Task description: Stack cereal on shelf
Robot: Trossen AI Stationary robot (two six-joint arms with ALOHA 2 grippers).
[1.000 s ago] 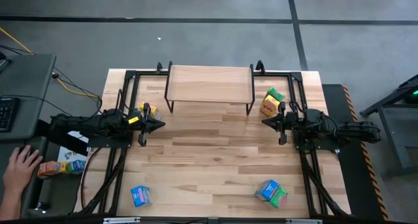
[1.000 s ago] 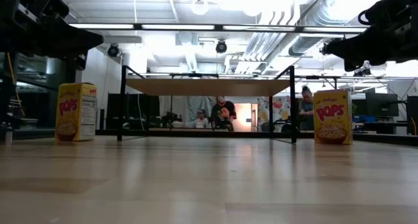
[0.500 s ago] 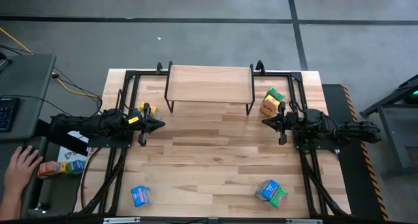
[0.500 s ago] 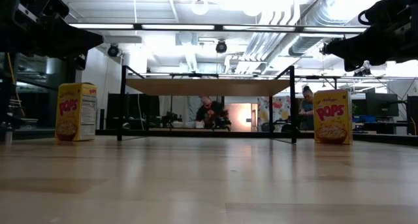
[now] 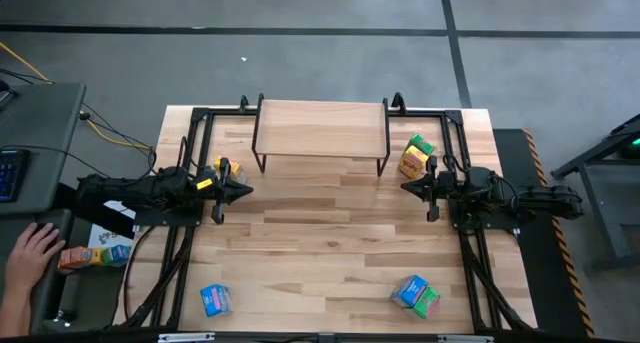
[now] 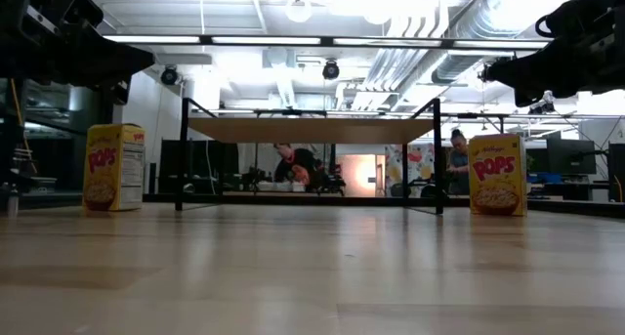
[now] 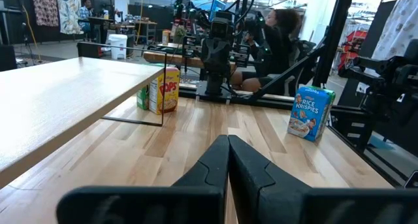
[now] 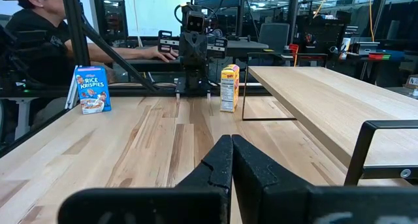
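Flanking the bare table middle, left gripper (image 5: 243, 191) and right gripper (image 5: 406, 187) hover — jaws shut, empty — before the shelf (image 5: 320, 128).

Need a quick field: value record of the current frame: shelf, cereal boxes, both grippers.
shelf: light-wood board on black legs, far middle of table, nothing on top
yellow boxes: one left of shelf, one right of it with a green box right beside it
near boxes: blue box near-left; blue box and green box together near-right
left gripper: shut, empty, above table on the left
right gripper: shut, empty, above table on the right
progress: no box stacked yet
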